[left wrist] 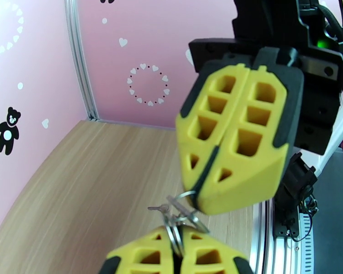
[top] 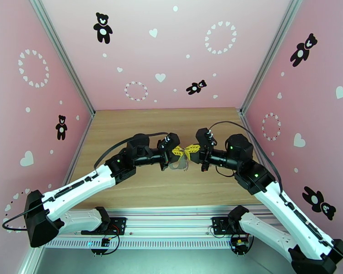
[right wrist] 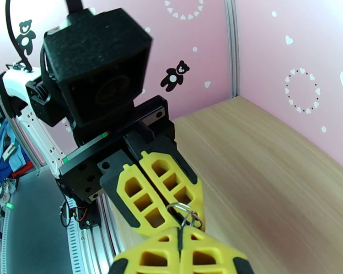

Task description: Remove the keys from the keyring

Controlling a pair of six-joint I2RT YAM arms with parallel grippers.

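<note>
Left gripper (left wrist: 177,234) clamped on keyring (left wrist: 190,218), right gripper (right wrist: 180,234) pinching it too, key (left wrist: 158,208) jutting sideways

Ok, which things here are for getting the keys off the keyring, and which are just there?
For the job:
- keyring, held up in the air between the two grippers
- small key poking out beside it
- left gripper
- right gripper

Just there:
- wooden table
- pink walls with bear and heart stickers
</note>
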